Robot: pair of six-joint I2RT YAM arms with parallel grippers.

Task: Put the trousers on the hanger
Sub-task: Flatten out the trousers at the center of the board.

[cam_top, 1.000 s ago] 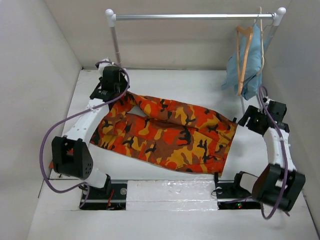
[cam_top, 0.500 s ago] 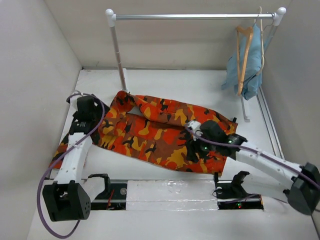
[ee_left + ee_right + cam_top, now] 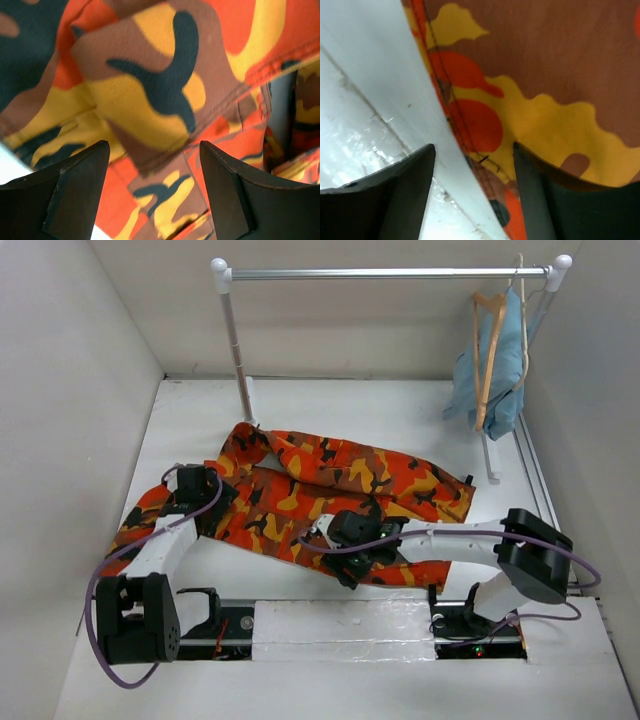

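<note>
trousers: one pair of trousers [image 3: 340, 485], soft woven cloth in orange, red, yellow and dark brown camo. They're lying spread and rumpled across the white table [image 3: 400, 410], with one leg trailing toward the left near corner.

fabric up close: the left wrist cam picks up a fine twill weave, stitched seams and a folded flap. The right wrist cam gets a double-stitched hem edge running along glossy white table.

left gripper: the left gripper [image 3: 152, 147] has its two dark matte wedge-shaped fingers [image 3: 70, 195] spread wide over the left part of the trousers. Nothing is pinched between them. Can't tell if the tips actually touch the cloth.

right gripper: the right gripper [image 3: 473, 147] is spread wide too, straddling the near hem. One finger [image 3: 390, 195] is over the table and the other is over the cloth.

hanger: the hanger [image 3: 487, 350] is a light wooden triangle on a thin metal hook. It hangs at the right end of the metal rail [image 3: 390, 273], right against a floppy light blue garment [image 3: 505, 370] and well apart from the trousers.

top cam only: the rail, the hanger, the blue garment, both arms with their purple cables, and the whole outline of the trousers.

wrist cams only: the weave, the stitching and the gaps between the fingers.

count: two arms, two grippers, one pair of trousers, one rail. There looks to be a second wooden hanger under the blue garment, though it's mostly hidden.
</note>
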